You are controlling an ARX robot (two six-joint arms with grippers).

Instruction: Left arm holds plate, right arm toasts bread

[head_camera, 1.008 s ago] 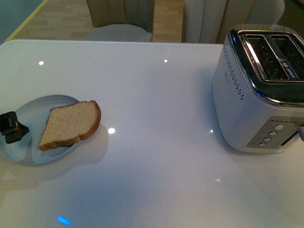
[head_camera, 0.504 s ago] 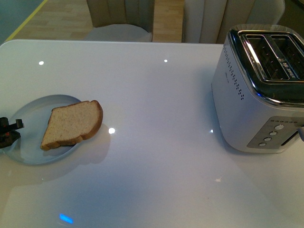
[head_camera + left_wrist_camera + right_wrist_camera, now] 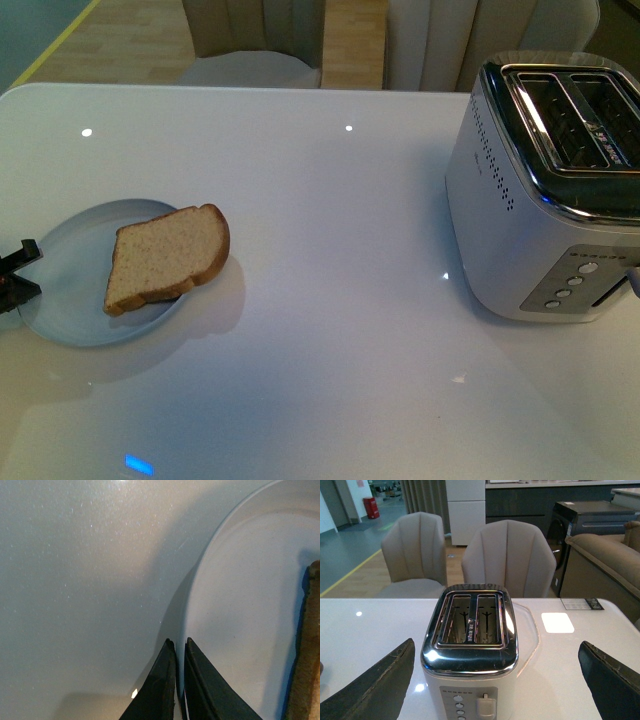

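Observation:
The pale blue-grey plate (image 3: 70, 290) sits at the table's left in the front view, with the bread (image 3: 162, 257) lying on its right part and overhanging the rim. My left gripper (image 3: 18, 274) is shut on the plate's left rim. In the left wrist view its black fingers (image 3: 200, 685) pinch the plate rim (image 3: 200, 585), and the bread crust (image 3: 310, 645) shows at the edge. My right gripper (image 3: 497, 680) is open and empty, a short way in front of the toaster (image 3: 470, 645); it is out of the front view.
The white and chrome toaster (image 3: 545, 190) with two open slots stands at the table's right. Its buttons (image 3: 570, 285) and lever (image 3: 486, 705) face the front. Two padded chairs (image 3: 507, 560) stand beyond the far table edge.
The plate with the bread has slid a little to the right, and my left gripper's fingertips on its rim have moved a little to the left. The toaster has not moved.

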